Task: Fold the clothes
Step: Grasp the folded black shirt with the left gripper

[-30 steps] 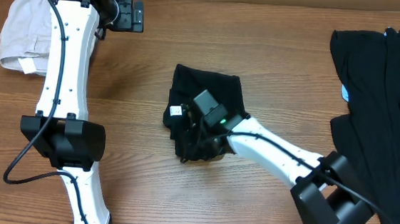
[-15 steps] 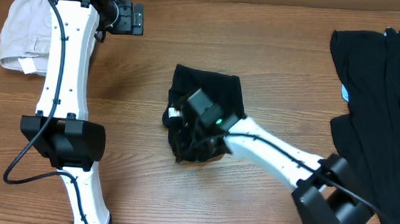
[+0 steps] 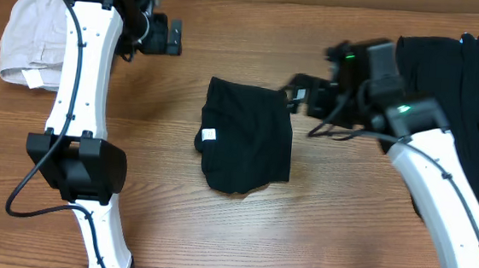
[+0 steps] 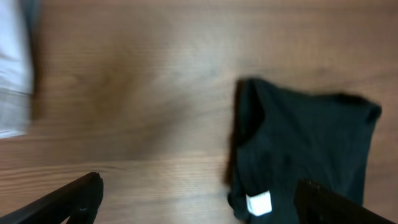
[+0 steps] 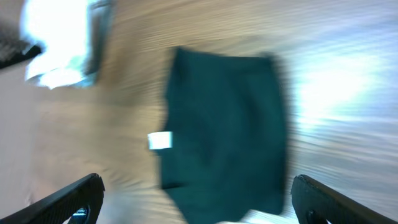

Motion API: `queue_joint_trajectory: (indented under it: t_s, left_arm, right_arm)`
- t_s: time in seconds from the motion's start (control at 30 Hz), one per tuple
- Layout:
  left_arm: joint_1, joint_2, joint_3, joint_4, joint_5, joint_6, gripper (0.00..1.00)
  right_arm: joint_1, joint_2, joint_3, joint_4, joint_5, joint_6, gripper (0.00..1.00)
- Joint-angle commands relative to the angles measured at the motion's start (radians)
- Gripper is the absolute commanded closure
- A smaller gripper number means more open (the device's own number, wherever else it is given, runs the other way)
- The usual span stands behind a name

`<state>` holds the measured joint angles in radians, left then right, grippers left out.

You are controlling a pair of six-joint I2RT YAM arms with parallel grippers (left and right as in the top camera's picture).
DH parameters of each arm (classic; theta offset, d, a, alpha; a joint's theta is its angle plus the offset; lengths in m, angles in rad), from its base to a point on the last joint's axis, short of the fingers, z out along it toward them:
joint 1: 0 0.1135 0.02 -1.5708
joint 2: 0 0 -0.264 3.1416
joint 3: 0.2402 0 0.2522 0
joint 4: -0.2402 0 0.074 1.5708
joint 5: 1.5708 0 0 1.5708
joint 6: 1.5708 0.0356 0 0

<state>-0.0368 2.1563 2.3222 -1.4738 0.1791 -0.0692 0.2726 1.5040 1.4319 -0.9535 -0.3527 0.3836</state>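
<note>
A folded black garment (image 3: 248,139) with a small white label (image 3: 209,134) lies flat in the middle of the table. More black clothes (image 3: 467,126) are heaped at the right edge. My right gripper (image 3: 298,94) hovers open just off the folded garment's far right corner, holding nothing. The right wrist view is blurred, with the garment (image 5: 227,130) beyond its spread fingertips (image 5: 87,186). My left gripper (image 3: 172,37) stands open at the back left, apart from the garment. Its wrist view shows the garment (image 4: 305,149) and label (image 4: 259,203) to the right.
A pale beige garment (image 3: 29,36) lies bunched at the back left corner, behind my left arm. It shows as a white patch (image 4: 12,68) at the left edge of the left wrist view. Bare wooden table (image 3: 157,196) surrounds the folded piece.
My right gripper opened, let go of the folded garment and swung up and back to the right. The garment now lies flat. My left gripper shifted slightly right.
</note>
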Motion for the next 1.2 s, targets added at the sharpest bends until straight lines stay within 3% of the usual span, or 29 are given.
queue_joint_trajectory:
  t_s: [0.0, 0.17, 0.43, 0.7, 0.93, 1.07, 1.17]
  left_arm:
    - [-0.017, -0.001, -0.112, 0.005, 0.122, 0.076, 0.00]
    - [-0.033, -0.001, -0.333, 0.118, 0.240, 0.120, 0.00]
    - [-0.072, -0.001, -0.577, 0.243, 0.403, 0.171, 0.00]
    - [-0.148, -0.001, -0.734, 0.398, 0.359, 0.117, 0.00]
    - [-0.182, -0.001, -0.780, 0.442, 0.303, 0.042, 0.00]
    - [-0.219, -0.001, -0.815, 0.493, 0.288, -0.032, 0.18]
    - [-0.259, -0.001, -0.856, 0.557, 0.245, -0.126, 0.24]
  right_arm:
    - [-0.094, 0.026, -0.019, -0.031, 0.024, -0.085, 0.00]
    - [-0.167, 0.052, -0.047, -0.030, 0.059, -0.104, 0.00]
    - [-0.171, 0.060, -0.121, 0.018, 0.107, -0.103, 0.00]
    - [-0.171, 0.060, -0.137, 0.028, 0.109, -0.104, 0.00]
    - [-0.171, 0.060, -0.137, 0.028, 0.110, -0.104, 0.00]
    - [-0.171, 0.060, -0.137, 0.024, 0.110, -0.104, 0.00]
    - [-0.171, 0.060, -0.137, 0.024, 0.110, -0.104, 0.00]
